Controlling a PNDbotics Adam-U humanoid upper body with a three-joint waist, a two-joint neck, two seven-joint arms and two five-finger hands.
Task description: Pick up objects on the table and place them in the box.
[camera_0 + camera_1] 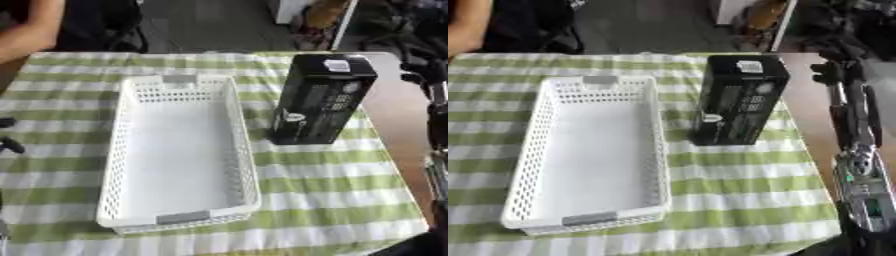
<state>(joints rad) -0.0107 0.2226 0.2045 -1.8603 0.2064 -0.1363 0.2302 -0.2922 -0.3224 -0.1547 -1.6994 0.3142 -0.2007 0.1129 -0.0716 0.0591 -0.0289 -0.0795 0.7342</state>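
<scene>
Black carton [319, 100] upright beside white basket [131, 150], striped tablecloth [315, 200]

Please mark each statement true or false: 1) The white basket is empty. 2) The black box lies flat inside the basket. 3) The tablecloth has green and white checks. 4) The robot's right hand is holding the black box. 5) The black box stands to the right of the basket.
1) True: the white basket holds nothing.
2) False: the black box stands upright on the tablecloth, outside the basket.
3) True: the tablecloth is checked in green and white.
4) False: the right hand is beside the box, at the table's right edge, apart from it; whether its fingers are curled cannot be made out.
5) True: the box stands to the right of the basket, near its far end.
</scene>
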